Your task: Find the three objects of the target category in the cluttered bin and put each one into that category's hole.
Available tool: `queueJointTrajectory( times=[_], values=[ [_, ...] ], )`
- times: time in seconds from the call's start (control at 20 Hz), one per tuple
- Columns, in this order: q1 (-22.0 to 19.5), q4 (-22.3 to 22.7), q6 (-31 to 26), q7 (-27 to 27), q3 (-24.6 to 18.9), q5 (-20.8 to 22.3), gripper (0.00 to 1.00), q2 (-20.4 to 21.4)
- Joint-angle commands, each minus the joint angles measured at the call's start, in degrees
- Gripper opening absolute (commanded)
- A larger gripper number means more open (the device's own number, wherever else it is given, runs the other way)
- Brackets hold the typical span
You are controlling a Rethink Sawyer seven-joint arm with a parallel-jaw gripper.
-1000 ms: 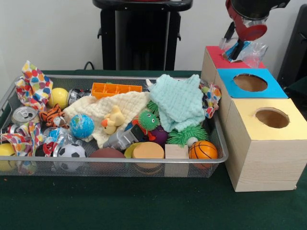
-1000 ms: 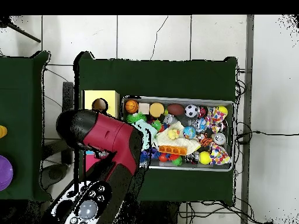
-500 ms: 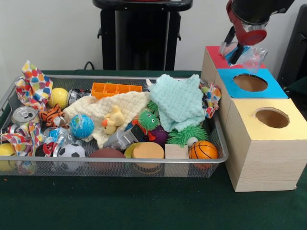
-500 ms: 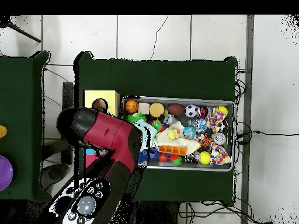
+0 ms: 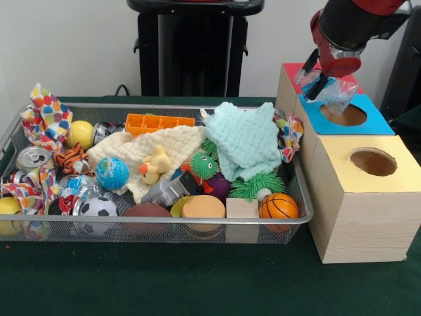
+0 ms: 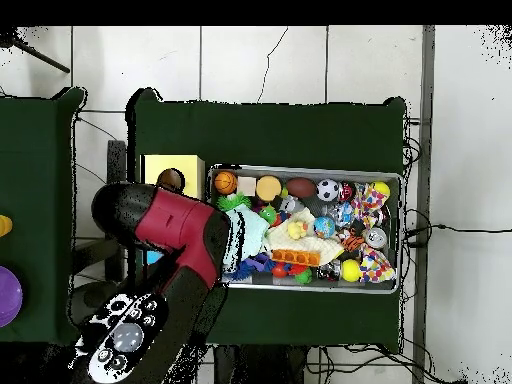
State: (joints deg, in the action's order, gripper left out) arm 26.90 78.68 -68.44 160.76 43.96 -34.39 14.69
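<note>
The hand (image 5: 322,78) grips a crumpled clear plastic bag (image 5: 334,92), closed on it and tilted, hanging off the red and black arm (image 5: 352,23). Directly below sits the blue-topped box (image 5: 368,122) and its hole (image 5: 345,115). No readable writing shows.

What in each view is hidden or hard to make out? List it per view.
Front view: the clear plastic bag in the gripper is see-through and crumpled, so its edges are hard to trace, and it covers part of the blue box's hole. Overhead view: the arm hides the gripper, the bag and most of the boxes; only the yellow box and a patch of the blue one show.
</note>
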Motion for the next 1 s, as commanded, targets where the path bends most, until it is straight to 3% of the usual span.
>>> queueJointTrajectory(
  times=[0.05, 0.55, 0.9, 0.95, 1.0],
  values=[
    [0.5, -3.2, 1.9, 21.3, -2.0, -1.4, 0.0, -3.6],
    [0.1, -4.7, -0.3, 23.3, -2.2, -1.4, 0.0, -3.8],
    [-0.3, -4.5, -0.3, 21.0, -2.1, 0.4, 0.0, -3.6],
    [-0.2, -4.8, -0.3, 21.0, -1.7, 0.8, 1.0, -3.9],
    [-0.2, -4.9, -0.5, 21.0, -1.5, 1.0, 1.0, -4.0]
  ],
)
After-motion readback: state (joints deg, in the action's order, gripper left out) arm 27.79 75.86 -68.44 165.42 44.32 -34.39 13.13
